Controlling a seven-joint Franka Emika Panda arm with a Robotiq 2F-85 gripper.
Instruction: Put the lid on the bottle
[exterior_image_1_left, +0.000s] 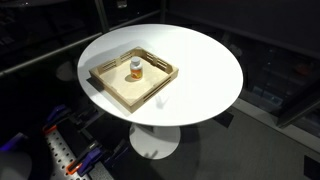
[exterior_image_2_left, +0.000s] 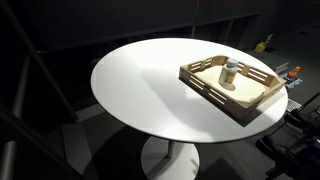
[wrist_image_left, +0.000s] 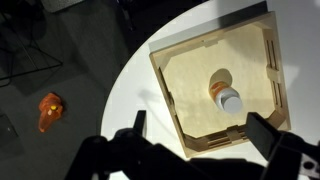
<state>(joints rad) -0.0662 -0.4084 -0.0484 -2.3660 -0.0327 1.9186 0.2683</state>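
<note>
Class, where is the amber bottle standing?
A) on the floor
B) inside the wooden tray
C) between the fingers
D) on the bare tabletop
B: in both exterior views the bottle stands upright on the floor of the wooden tray, enclosed by its walls.

place: likely lab or office | cues: round white pedestal table (exterior_image_2_left: 140, 85), dark floor (wrist_image_left: 60, 60), dark wall panels (exterior_image_2_left: 100, 20)

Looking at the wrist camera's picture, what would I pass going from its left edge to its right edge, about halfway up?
Small orange thing on the dark floor → white table → wooden tray, left wall → bottle bearing the lid → the tray's right wall.
</note>
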